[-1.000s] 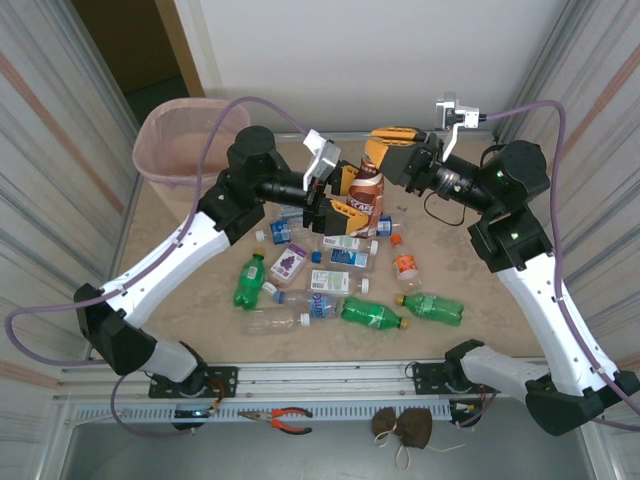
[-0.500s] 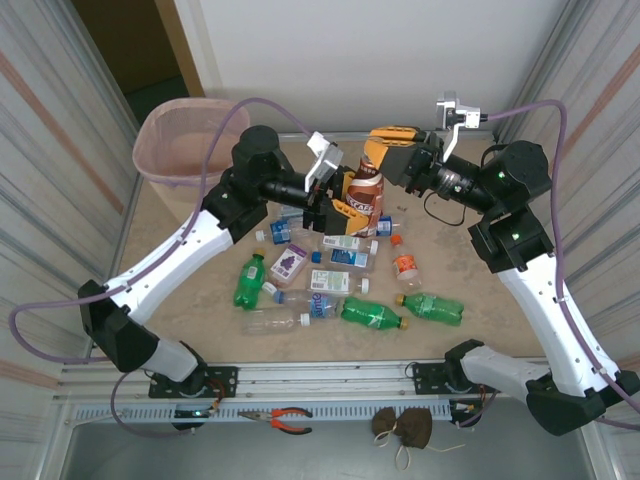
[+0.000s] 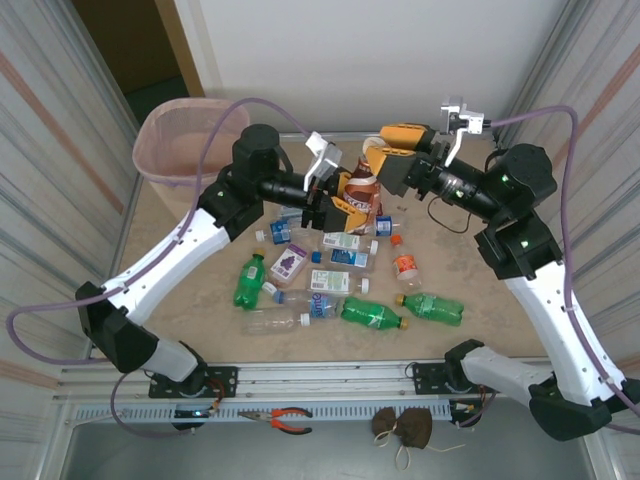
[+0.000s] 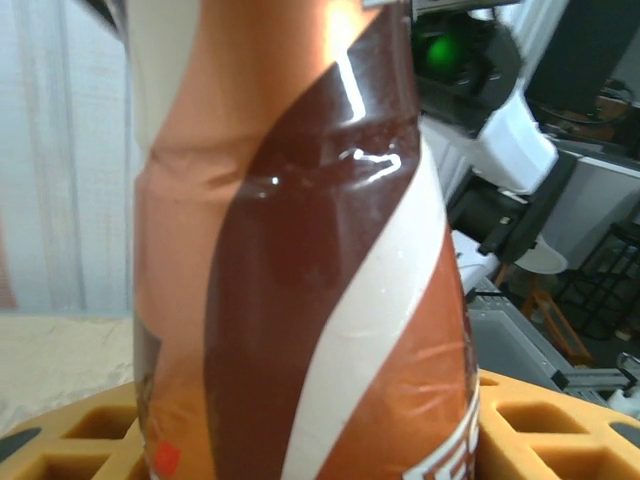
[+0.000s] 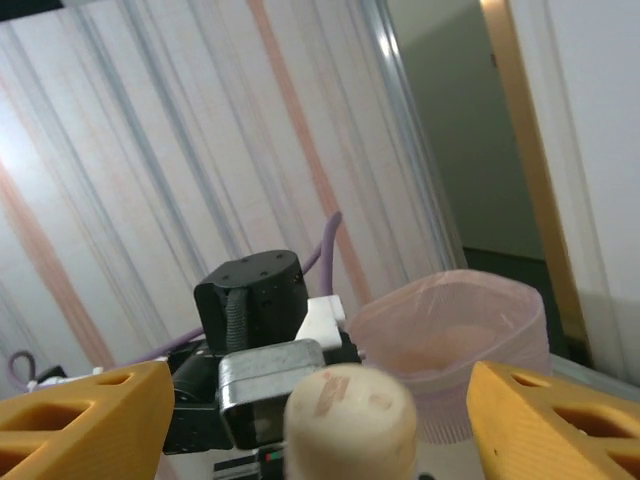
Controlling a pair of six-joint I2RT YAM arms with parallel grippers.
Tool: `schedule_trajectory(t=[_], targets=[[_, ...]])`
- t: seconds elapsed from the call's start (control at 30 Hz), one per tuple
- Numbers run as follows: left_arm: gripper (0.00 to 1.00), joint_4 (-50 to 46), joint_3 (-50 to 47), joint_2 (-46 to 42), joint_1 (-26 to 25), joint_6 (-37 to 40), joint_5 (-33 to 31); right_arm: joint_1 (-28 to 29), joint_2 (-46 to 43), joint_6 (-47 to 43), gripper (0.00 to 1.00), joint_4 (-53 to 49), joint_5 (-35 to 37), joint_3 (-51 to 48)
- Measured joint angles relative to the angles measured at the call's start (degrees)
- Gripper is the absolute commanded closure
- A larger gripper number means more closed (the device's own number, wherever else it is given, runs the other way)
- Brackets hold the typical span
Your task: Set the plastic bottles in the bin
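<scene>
Left gripper: fingers closed round the lower body of the brown bottle, holding it upright over the far middle of the worktop.
Right gripper: fingers spread wide, one on either side of the bottle's cream cap (a gap shows on both sides).
Bin: far-left corner, at the worktop's edge, mouth unobstructed.
Other bottles: lying clustered mid-worktop.
Open room: bare worktop right and near left of the cluster.
</scene>
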Motion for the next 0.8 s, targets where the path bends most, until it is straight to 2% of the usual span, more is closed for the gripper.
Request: schedule_trajectory(t=[0.13,0.33,0.53,0.8], targets=[[0.55,-7.3,2.8,-0.7,3.8,2.3,-5.6,0.0,-2.6,-3.5,0.19,-5.8,5.2,1.0],[0.55,-21.5,11.0,-1.6,12.3,5.8,-17.8,-1.7,-5.0,-7.5,0.18,-14.2,13.5,3.0],[0.55,-34.0,18.3,-1.6,23.1,8.3,-28.5,-9.2,-3.7,-8.4,0.18,-23.6,21.0,4.3],[0.56,-46.2,26.1,2.1,36.3,12.2,-37.6,-19.0,-2.3,-8.2,0.18,-29.7,21.0,1.1]])
